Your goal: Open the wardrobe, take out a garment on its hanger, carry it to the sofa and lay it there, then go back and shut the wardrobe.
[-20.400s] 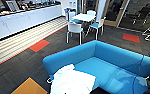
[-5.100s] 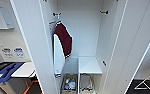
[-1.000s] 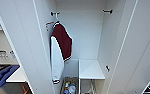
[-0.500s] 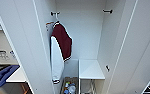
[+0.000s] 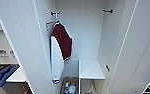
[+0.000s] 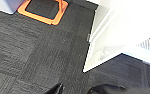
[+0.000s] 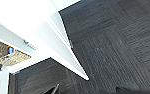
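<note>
Wardrobe (image 5: 141,37) stands open before the robot, both doors swung wide, so the step in hand looks like the return to close it. Inside, a maroon top (image 5: 63,41) with white trim hangs from a hanger on a dark hook (image 5: 54,13) at the left of the back wall; a second hook (image 5: 108,11) at the right is bare. Below sit a white shelf (image 5: 91,71) and a woven basket (image 5: 69,86) of small items. The white shirt is not among the things hanging here. Closing calls for each arm to reach a door's outer edge and swing it inward, the left door (image 5: 18,37) first or both together, without catching the maroon top. The left wrist view looks down on dark carpet (image 6: 36,57), an orange frame (image 6: 44,17) and the foot of a white door (image 6: 103,53); the right wrist view shows the other door's lower edge (image 7: 66,50) and the basket. Both arms are raised high beside the doors, and still rising. Both grippers are wide open.
</note>
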You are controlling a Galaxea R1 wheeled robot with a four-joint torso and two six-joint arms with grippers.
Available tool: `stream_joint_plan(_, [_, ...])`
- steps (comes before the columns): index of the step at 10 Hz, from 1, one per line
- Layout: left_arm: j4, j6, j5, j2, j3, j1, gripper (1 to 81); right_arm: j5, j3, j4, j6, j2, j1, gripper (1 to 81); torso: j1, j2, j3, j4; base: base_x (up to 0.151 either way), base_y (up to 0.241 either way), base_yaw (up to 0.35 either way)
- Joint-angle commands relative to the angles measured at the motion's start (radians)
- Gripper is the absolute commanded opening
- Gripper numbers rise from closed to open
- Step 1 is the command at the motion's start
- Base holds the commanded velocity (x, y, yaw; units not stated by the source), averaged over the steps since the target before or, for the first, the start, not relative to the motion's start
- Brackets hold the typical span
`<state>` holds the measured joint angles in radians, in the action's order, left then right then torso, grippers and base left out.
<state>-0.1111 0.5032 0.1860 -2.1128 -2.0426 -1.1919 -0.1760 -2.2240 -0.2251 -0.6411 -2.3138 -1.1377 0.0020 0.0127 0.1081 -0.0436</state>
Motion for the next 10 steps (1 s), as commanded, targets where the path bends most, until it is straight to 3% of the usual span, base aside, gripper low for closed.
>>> stream_joint_plan(1, [0.005, 0.26, -0.005, 0.092, -0.076, 0.191, 81.1, 0.016, -0.006, 0.01, -0.195, 0.152, 0.184, 81.1, 0.0, 0.0, 0.0, 0.0, 0.0, 0.0, 0.0])
stream_joint_plan(2, [-0.002, 0.285, -0.017, 0.101, -0.073, 0.246, 81.1, 0.022, 0.001, 0.01, -0.248, 0.166, 0.213, 81.1, 0.0, 0.0, 0.0, 0.0, 0.0, 0.0, 0.0])
stream_joint_plan(6, [0.021, 0.325, -0.193, 0.094, -0.001, 0.484, 81.1, 0.03, 0.063, 0.01, -0.423, 0.209, 0.336, 81.1, 0.0, -0.001, 0.001, 0.0, 0.0, 0.0, 0.0])
stream_joint_plan(8, [0.022, 0.383, -0.239, -0.009, 0.005, 0.57, 81.1, 0.032, 0.141, 0.01, -0.456, 0.198, 0.408, 81.1, 0.001, -0.002, 0.001, 0.0, 0.0, 0.0, 0.0])
stream_joint_plan(10, [0.024, 0.388, -0.292, -0.107, 0.01, 0.628, 81.1, 0.032, 0.207, 0.01, -0.489, 0.146, 0.465, 81.1, 0.001, -0.002, 0.002, 0.0, 0.0, 0.0, 0.0])
